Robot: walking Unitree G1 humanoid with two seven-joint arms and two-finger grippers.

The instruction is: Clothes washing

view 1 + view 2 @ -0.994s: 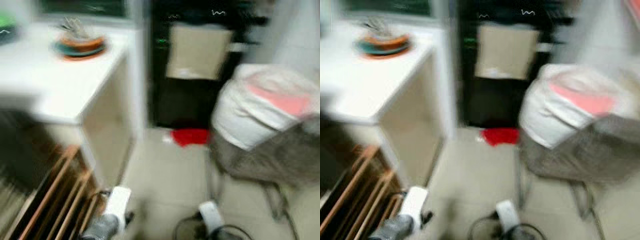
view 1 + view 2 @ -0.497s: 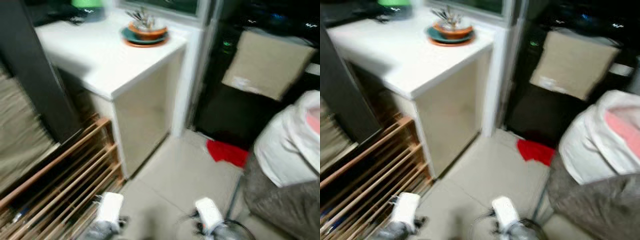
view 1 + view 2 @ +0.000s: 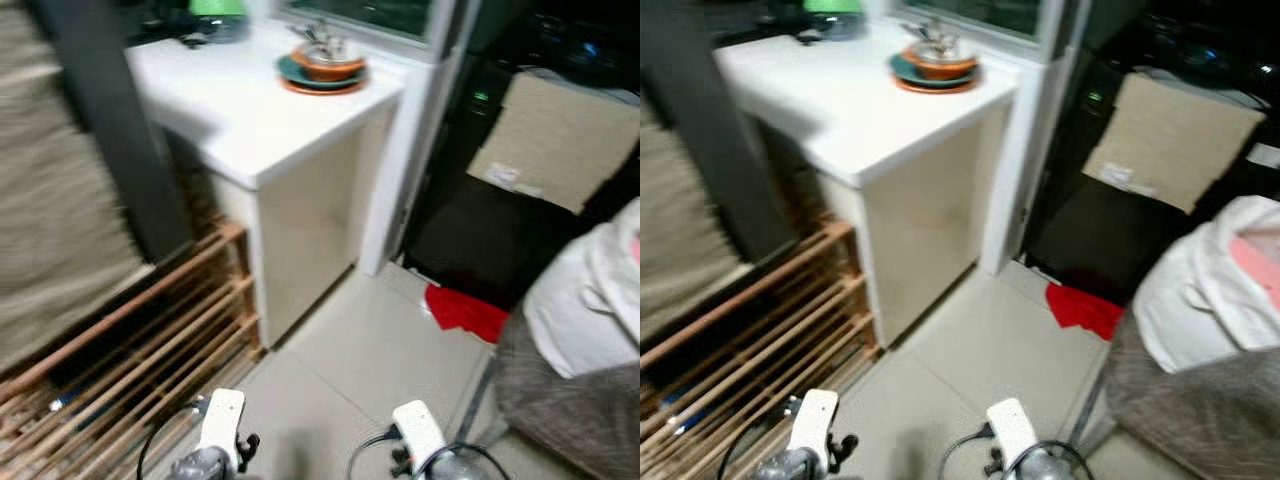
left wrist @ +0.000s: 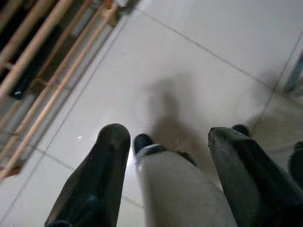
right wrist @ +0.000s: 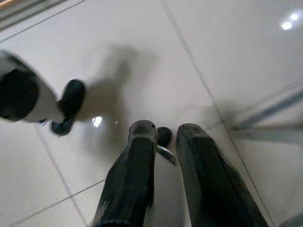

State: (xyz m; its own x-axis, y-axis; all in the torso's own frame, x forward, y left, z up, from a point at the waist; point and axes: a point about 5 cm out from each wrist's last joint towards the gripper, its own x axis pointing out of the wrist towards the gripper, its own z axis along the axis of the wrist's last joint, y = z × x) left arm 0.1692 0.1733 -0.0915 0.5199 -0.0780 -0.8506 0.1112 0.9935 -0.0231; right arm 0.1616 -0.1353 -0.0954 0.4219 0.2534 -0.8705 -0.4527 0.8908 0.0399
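A red cloth (image 3: 465,310) lies on the tiled floor in front of a dark appliance (image 3: 470,220) with a beige panel (image 3: 555,140). A white and pink heap of laundry (image 3: 590,300) rests on a grey seat (image 3: 570,400) at the right. Both arms hang low at the bottom of the eye views, the left arm (image 3: 222,430) and the right arm (image 3: 420,440). Over bare tiles, my left gripper (image 4: 168,137) is open with nothing between its fingers. My right gripper (image 5: 166,131) points at the floor, fingers close together and holding nothing.
A white counter (image 3: 250,110) at the left carries stacked bowls (image 3: 322,68) and a green item (image 3: 217,8). A wooden slatted rack (image 3: 130,340) lies low beside it, with a dark upright panel (image 3: 110,130) behind. Open tiles (image 3: 370,360) stretch toward the red cloth.
The whole picture has shifted as the camera moved: counter and rack sit further right in view, and the laundry heap is nearer the right edge. Both arms still hang low.
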